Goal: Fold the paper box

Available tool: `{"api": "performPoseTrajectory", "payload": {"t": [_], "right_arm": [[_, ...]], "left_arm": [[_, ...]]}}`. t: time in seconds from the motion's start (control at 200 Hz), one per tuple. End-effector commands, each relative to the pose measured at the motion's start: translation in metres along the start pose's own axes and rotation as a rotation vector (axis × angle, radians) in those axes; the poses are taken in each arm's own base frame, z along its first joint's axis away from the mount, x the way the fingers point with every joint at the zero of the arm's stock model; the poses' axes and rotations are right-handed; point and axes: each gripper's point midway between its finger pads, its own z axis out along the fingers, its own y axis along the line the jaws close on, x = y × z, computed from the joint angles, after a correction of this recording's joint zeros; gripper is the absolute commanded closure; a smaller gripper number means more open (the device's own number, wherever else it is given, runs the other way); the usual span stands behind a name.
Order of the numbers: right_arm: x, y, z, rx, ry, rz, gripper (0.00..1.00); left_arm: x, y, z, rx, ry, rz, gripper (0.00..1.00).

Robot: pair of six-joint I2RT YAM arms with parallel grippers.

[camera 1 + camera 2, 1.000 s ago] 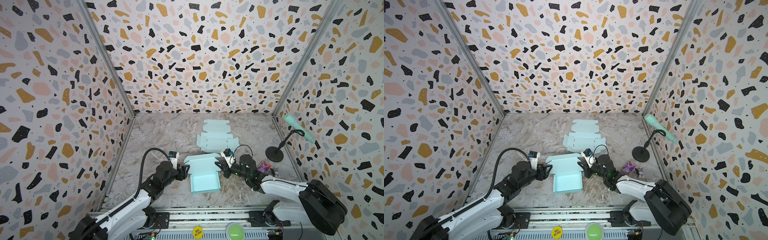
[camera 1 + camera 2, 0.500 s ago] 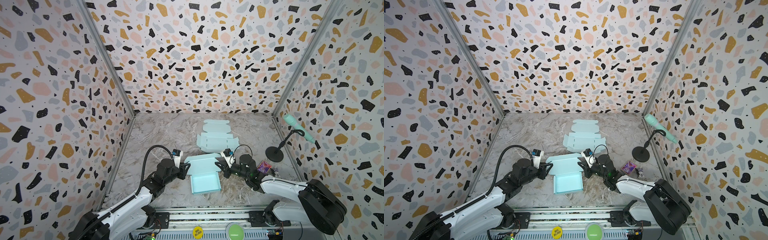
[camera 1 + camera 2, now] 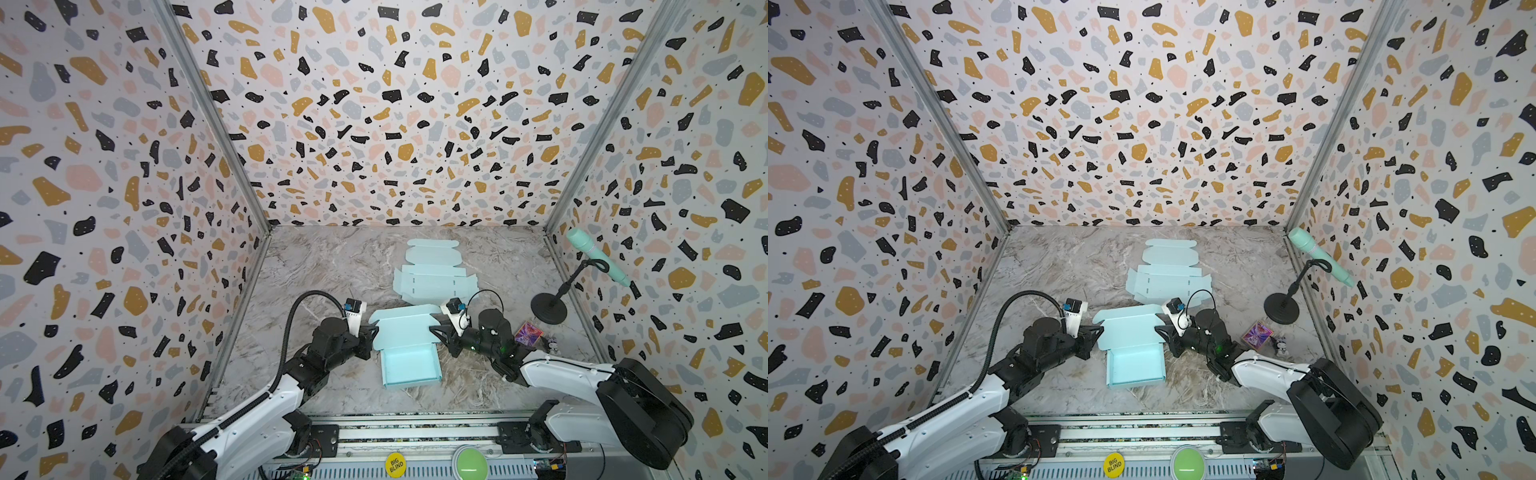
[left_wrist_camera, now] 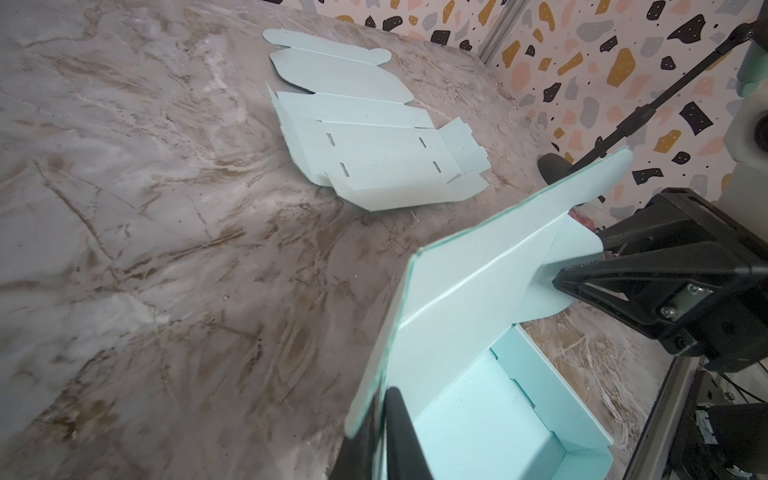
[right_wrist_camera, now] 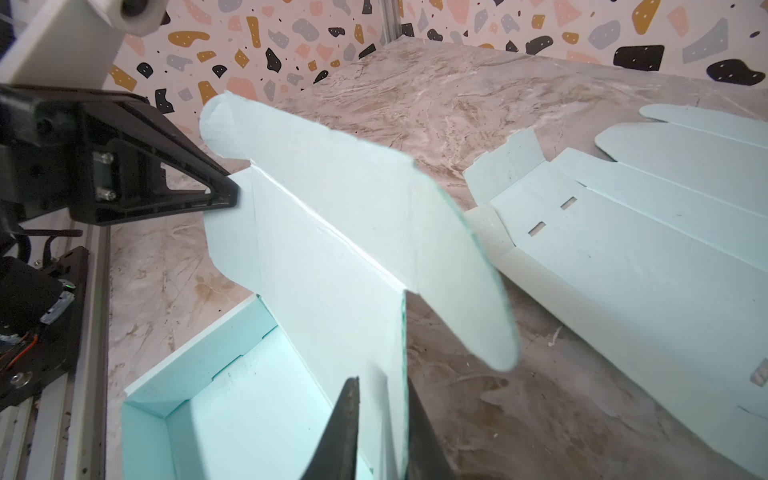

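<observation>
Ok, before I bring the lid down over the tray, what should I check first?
1. Hold of the left jaws on the lid flap: ok, shut on its edge.
2. Hold of the right jaws on the opposite flap: not ok, they stand apart around the edge, with a gap showing.
3. Walls of the tray upright: ok.
4. Inside of the tray empty: ok.
5. The spare flat blank out of the lid's way: ok, it lies apart beyond it.
</observation>
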Motion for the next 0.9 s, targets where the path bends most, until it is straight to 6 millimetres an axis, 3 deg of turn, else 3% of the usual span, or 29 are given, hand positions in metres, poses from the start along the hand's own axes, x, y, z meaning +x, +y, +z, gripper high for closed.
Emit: {"api": "performPoseTrajectory", "payload": {"t": [0.0,0.23,0.606,0.896], "right_arm": [[-0.019,0.000,-0.004,0.010,-0.041,-0.011,0.79],[-0.027,0.001,-0.013,0.029,-0.084,-0.023,0.81],[-0.027,0.004,-0.011,0.021,-0.075,-0.029,0.95],[-0.041,0.020,-0.004,-0.012,-0.089,-0.057,0.89]], "left_arm": [[-0.002,-0.002,0.000,0.013,-0.011,0.009,0.91],[-0.001,-0.006,0.000,0.032,-0.008,0.022,0.92],[-0.003,-0.008,-0.002,0.031,-0.019,0.032,0.93],[-0.035,-0.018,-0.014,0.054,-0.152,0.020,0.95]]}}
